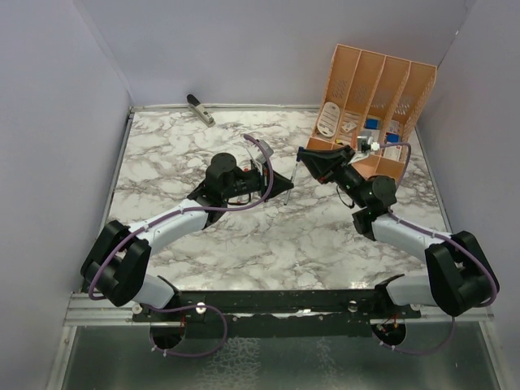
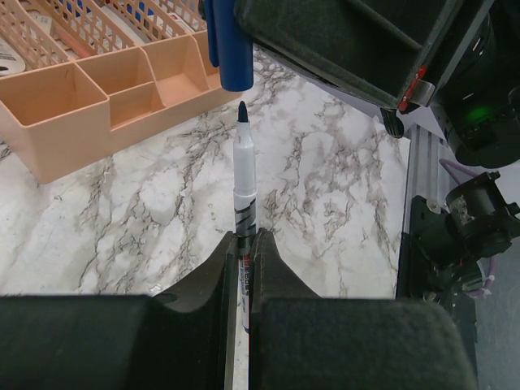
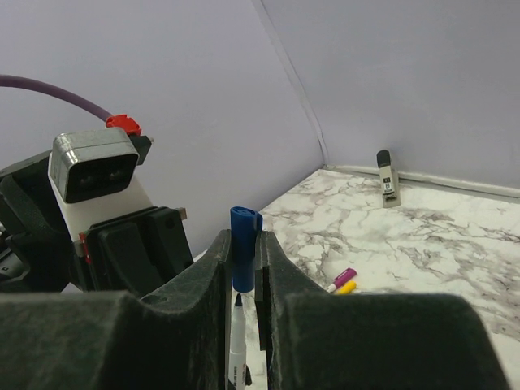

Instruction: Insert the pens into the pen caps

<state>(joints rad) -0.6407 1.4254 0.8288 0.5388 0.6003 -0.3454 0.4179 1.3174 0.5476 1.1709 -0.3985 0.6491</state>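
Left gripper (image 2: pixel 242 244) is clamped on one pen (image 2: pixel 244 187), low on the barrel, dark tip sticking out past the fingers. Tip sits just short of the mouth of one blue cap (image 2: pixel 230 49), not inserted. Right gripper (image 3: pixel 243 248) is pinched on that cap, top poking above its fingers. Two caps on table, touching: purple cap (image 3: pixel 344 275) on a white-barrelled pen, yellow cap (image 3: pixel 347 286).

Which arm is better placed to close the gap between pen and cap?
Right, probably: the right hand holds the cap just off the tip of the pen gripped in the left hand.
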